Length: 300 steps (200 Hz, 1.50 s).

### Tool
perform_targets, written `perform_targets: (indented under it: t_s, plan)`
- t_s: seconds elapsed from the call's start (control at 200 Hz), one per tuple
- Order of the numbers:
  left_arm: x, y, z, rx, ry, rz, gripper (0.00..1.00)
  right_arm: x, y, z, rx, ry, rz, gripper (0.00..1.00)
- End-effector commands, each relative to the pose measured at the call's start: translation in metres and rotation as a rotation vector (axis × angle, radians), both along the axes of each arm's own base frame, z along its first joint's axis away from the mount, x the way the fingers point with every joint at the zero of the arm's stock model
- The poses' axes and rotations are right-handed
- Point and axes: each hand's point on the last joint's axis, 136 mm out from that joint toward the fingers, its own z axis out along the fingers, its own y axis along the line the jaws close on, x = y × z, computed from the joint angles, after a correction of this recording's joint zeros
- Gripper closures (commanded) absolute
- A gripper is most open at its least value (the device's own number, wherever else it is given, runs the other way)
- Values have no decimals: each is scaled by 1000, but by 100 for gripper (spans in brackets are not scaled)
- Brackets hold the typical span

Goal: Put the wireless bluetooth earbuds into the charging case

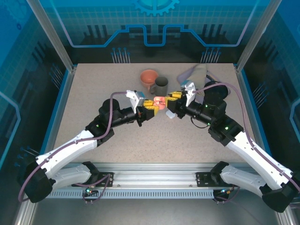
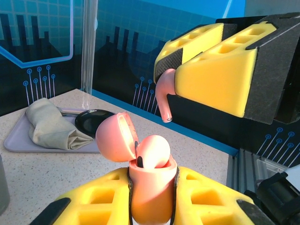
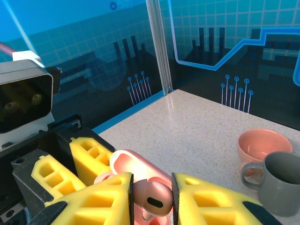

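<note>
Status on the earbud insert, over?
Left gripper shut on the open pink case, first earbud seated inside. Right gripper shut on second earbud, close by the case, not yet in. Nothing between them.

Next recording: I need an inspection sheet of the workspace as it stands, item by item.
Surface: speckled table, no spills seen.
Job's things: pink case open, lid up; one pink bud looks seated in it; second bud hangs above it, stem down.
Clutter: pink cup and grey mug side by side at the back; tray with cloth and black dish.
Pincers: left pincer shut on the case; right pincer shut on the second bud.
Cables: purple cable along each arm, clear of the case.
Surroundings: blue and black panels at the back, left and right.
</note>
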Motion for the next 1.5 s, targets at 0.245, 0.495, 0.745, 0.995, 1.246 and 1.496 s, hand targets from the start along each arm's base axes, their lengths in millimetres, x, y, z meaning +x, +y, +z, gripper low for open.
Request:
perform_targets:
  t_s: [0.245, 0.495, 0.745, 0.995, 1.246, 1.496]
  plan:
    - [-4, -1, 34, -57, -73, -9, 100, -2, 8, -3, -9, -10, 10, 73]
    - [-4, -1, 33, -53, -77, -9, 100, -2, 5, -23, -51, 27, -7, 73]
    - [-4, -1, 33, -50, -75, -6, 100, -1, 5, -35, -84, 59, -9, 73]
    - [-4, -1, 32, -47, -77, -6, 100, -2, 12, -43, -71, 168, 11, 73]
    - [-4, 0, 31, -46, -77, -4, 100, -4, 17, -52, -49, 265, 20, 71]
    - [-4, 1, 29, -42, -78, 0, 100, -7, 19, -46, -3, 312, 38, 68]
